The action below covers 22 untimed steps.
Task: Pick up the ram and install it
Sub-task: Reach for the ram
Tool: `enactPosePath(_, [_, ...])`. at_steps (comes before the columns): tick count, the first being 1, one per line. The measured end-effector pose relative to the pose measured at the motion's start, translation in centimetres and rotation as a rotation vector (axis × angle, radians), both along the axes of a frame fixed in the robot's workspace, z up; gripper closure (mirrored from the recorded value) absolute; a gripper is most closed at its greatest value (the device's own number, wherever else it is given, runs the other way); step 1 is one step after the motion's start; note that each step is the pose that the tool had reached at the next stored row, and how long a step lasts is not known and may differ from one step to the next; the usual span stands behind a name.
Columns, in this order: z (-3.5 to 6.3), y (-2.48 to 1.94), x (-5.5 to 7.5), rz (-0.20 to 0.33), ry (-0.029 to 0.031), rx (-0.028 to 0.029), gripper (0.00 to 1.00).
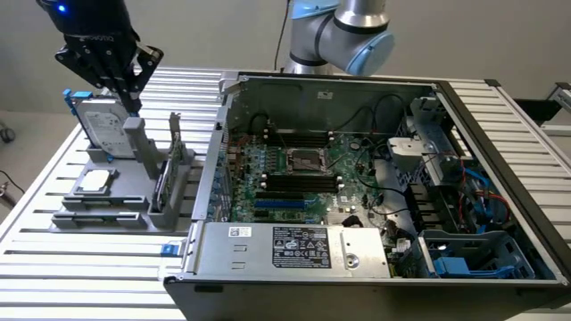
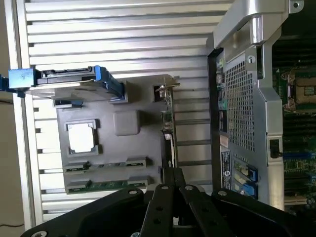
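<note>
Two green-edged ram sticks (image 2: 106, 185) lie on edge in slots of a grey fixture (image 2: 128, 148), beside a silver processor (image 2: 81, 136). My gripper (image 2: 169, 174) is shut with nothing between its black fingers, and in the wrist view its tips sit past the end of an upright card (image 2: 168, 126). In the exterior view the gripper (image 1: 132, 107) hangs above the fixture (image 1: 107, 200), next to the hard drive (image 1: 103, 127). The open computer case (image 1: 375, 180) shows black memory slots (image 1: 301, 182) on the motherboard.
The hard drive with blue rails (image 2: 69, 81) stands at one end of the fixture. A tall card (image 1: 174, 150) stands in the fixture, at its side toward the case. A power supply (image 1: 295, 247) fills the case's near side. The slatted table (image 1: 53, 267) lies all around.
</note>
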<state>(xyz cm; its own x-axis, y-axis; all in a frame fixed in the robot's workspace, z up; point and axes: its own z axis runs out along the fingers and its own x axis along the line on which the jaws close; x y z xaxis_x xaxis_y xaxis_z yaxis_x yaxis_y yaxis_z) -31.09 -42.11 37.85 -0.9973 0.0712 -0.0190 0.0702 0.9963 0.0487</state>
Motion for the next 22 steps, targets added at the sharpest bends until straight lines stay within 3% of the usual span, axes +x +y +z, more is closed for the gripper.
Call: enactPosePath(22, [-3.16,-2.43,-8.8,0.000,0.0048,0.0000,0.89])
